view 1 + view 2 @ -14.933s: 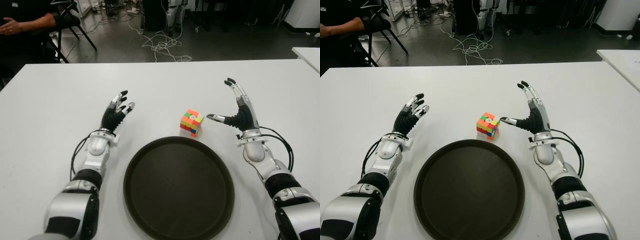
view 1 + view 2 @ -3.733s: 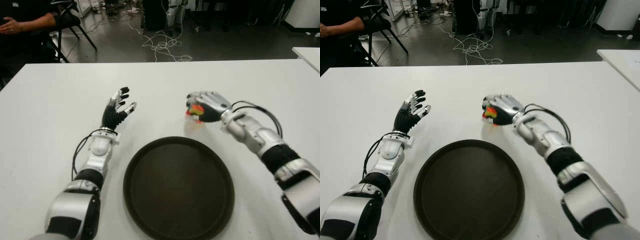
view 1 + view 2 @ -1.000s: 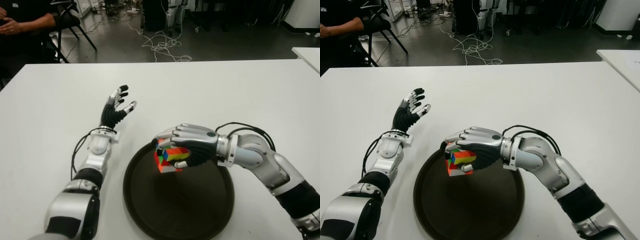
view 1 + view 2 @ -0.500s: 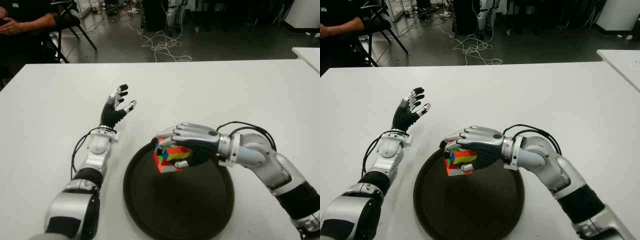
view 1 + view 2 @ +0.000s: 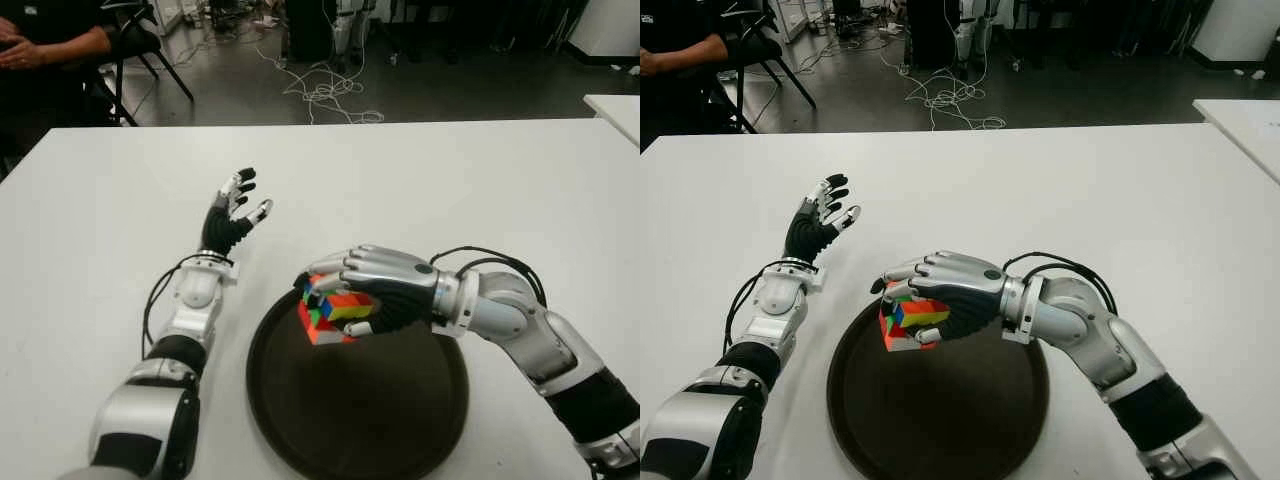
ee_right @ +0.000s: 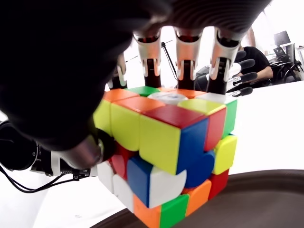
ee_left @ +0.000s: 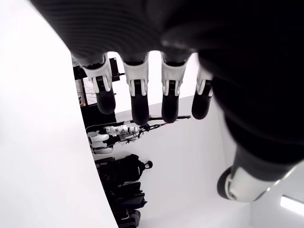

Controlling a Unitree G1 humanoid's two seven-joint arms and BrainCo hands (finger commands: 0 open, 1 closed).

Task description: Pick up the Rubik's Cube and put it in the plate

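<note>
My right hand (image 5: 345,300) is shut on the scrambled Rubik's Cube (image 5: 330,318), fingers over its top and thumb against its near side. It holds the cube over the far left part of the round dark plate (image 5: 400,420). In the right wrist view the cube (image 6: 166,152) fills the frame just above the plate's dark rim (image 6: 256,190); I cannot tell whether it touches. My left hand (image 5: 235,215) shows left of the plate above the white table (image 5: 90,250), fingers spread and empty.
A person's arm (image 5: 50,45) shows at a chair (image 5: 140,40) beyond the table's far left corner. Cables (image 5: 325,95) lie on the floor behind the table. Another white table's corner (image 5: 615,105) shows at the far right.
My right hand has carried the cube slightly left over the plate's far left part. Over the longer span it took the cube from the table behind the plate. The left hand stays put.
</note>
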